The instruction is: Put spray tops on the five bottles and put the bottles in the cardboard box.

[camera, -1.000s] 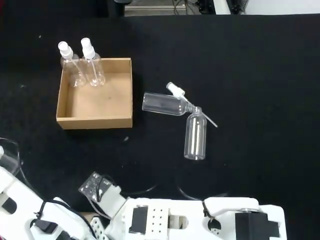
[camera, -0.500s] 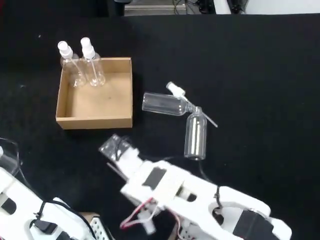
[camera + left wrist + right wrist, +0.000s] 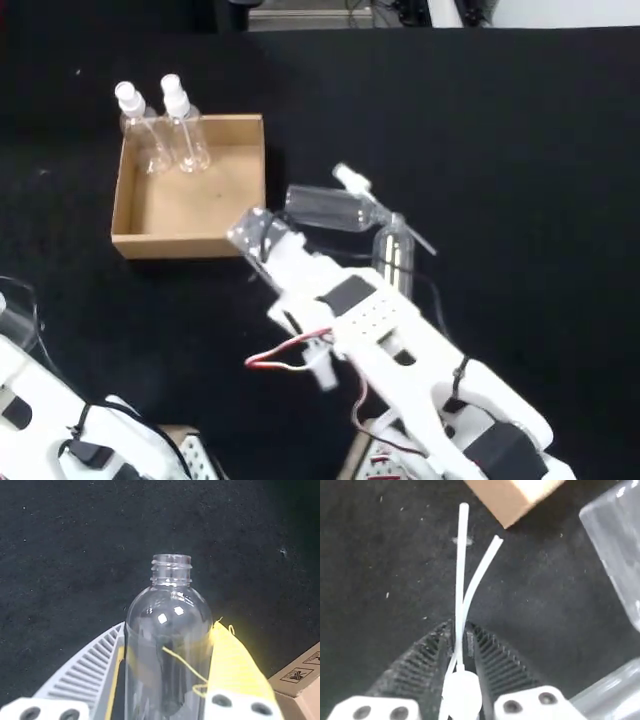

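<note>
My left gripper [image 3: 167, 635] is shut on a clear bottle [image 3: 167, 630] with an open threaded neck and no top. My right gripper [image 3: 461, 628] is shut on a white spray top [image 3: 462, 690]; two thin white tubes run out past its fingertips. In the high view the right gripper [image 3: 252, 232] sits by the near right corner of the cardboard box [image 3: 190, 240]. Two capped bottles [image 3: 135, 125] [image 3: 183, 125] stand at the box's far wall. A bare bottle [image 3: 325, 208] lies right of the box, with a loose spray top [image 3: 352, 180] by it. Another bottle [image 3: 397, 255] is partly hidden by the right arm.
The black table stretches wide to the far and right sides. The left arm's white body [image 3: 30, 410] sits at the near left corner. In the right wrist view the box corner [image 3: 520, 492] and a clear bottle [image 3: 615, 545] lie close ahead.
The right arm has swung up from the near edge to the box's near right corner and now covers part of the upright-lying bottle. The bottles and box have not moved.
</note>
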Controlling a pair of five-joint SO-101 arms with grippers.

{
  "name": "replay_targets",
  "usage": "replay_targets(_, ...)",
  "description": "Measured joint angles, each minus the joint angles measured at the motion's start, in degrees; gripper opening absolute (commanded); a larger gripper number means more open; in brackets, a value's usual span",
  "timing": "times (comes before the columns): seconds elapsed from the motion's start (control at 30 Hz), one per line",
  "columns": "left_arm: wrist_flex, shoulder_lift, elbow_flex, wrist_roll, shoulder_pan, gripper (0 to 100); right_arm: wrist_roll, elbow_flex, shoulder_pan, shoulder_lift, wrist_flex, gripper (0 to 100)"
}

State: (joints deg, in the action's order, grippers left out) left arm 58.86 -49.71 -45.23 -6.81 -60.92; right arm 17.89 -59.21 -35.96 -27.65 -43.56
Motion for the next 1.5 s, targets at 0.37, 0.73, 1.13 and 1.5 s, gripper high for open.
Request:
replay_targets(0.37, 1.58, 0.0, -1.85, 1.14, 5.54, 22, 4.31, 2.02, 0.09, -1.14, -4.04, 36.9)
replay_targets(0.73, 7.82, 0.0, -6.15, 12.75, 13.8, 22, 3.08, 7.38, 5.63, -11.69, -17.05, 16.6)
replay_targets(1.13, 0.09, 20.13, -6.51, 19.43, 7.82, 22, -2.9, 0.09, 9.14, -12.48, -7.56, 13.9)
replay_targets(1.5, 9.76, 48.26, 15.21, 27.69, 6.77, 34, -2.99, -2.29, 9.05, -12.48, -5.8, 24.7)
